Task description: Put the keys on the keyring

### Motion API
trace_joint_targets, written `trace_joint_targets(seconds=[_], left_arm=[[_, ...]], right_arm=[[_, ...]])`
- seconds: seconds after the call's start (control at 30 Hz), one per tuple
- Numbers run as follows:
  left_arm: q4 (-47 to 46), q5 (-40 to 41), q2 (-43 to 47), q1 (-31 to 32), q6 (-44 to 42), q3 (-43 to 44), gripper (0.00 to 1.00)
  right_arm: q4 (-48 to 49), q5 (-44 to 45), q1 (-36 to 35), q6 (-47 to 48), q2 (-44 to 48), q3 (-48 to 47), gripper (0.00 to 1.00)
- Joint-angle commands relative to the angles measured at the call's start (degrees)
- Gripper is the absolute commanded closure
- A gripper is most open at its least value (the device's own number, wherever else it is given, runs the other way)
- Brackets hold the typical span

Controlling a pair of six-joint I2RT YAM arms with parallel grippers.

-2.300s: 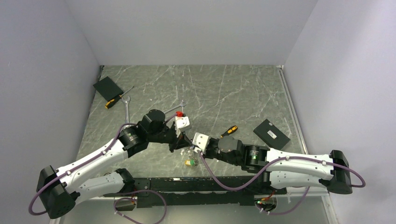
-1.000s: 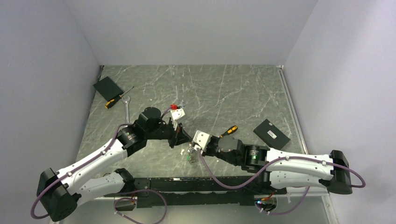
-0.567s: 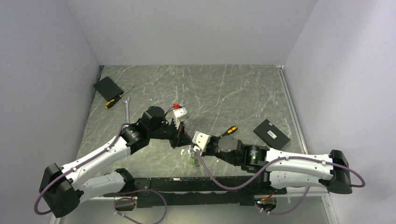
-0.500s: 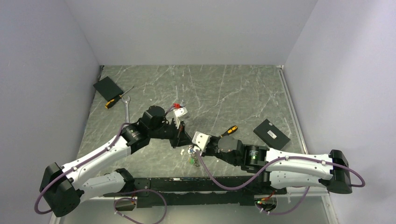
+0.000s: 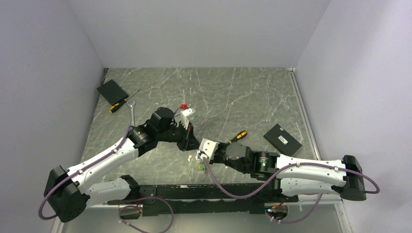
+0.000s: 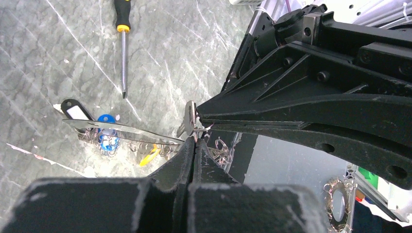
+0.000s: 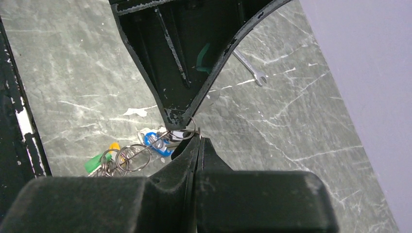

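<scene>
1. left gripper (image 6: 194, 141): your fingers are pressed flat together with no gap, nipping the end of the keyring at their tips
2. right gripper (image 7: 198, 140): also closed tight. Its tips sit nose to nose with the left gripper's, touching a small loop of thin wire between the two. You cannot tell from either wrist view whether it actually grips that loop
3. keyring (image 6: 121, 130): a thin silver band, seen edge-on from your left wrist, running leftward from the left fingertips above the table. From overhead it sits mid-table towards the near edge, under the point where your two arms meet
4. keys (image 7: 158, 141): bunched below the two tips. A blue head is nearest, with a yellow head and a green head further left and round wire rings tangled among them. Your left wrist view also shows a black tag at the far end of the band. Whether the bunch rests on the table or hangs is unclear
5. table (image 5: 252, 97): grey marbled top
6. screwdriver (image 5: 238, 136): orange and black, just behind your right wrist
7. second screwdriver (image 5: 118, 105): left rear, touching a black plate (image 5: 111, 91)
8. wrench (image 5: 132, 112): silver, just right of the second screwdriver
9. second black plate (image 5: 282, 139): right side, apart from the arms
</scene>
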State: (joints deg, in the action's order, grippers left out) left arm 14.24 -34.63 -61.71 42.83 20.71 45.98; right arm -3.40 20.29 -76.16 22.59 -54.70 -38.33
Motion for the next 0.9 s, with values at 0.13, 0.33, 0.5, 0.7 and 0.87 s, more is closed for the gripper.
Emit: trace_joint_targets(seconds=[0.13, 0.33, 0.5, 0.7, 0.87], left_arm=[[-1.02, -0.45, 0.07, -0.32, 1.66, 3.05, 1.00], [-0.52, -0.17, -0.83, -0.35, 2.37, 3.83, 1.00], [-0.11, -0.04, -1.13, -0.35, 2.58, 4.29, 1.00], [0.17, 0.18, -1.15, -0.43, 2.51, 4.58, 1.00], [-0.07, -0.08, -1.05, -0.44, 2.54, 4.65, 1.00]], right_arm=[[1.42, 1.82, -0.57, 1.10, -0.10, -2.76, 1.00], [1.08, 0.86, -0.74, 1.15, -0.46, -2.90, 1.00], [0.94, 0.62, -0.92, 1.23, -0.79, -2.85, 1.00], [0.94, 0.80, -0.92, 1.22, -1.07, -2.29, 1.00], [0.29, 1.14, -0.92, 1.44, -1.95, -2.19, 1.00]])
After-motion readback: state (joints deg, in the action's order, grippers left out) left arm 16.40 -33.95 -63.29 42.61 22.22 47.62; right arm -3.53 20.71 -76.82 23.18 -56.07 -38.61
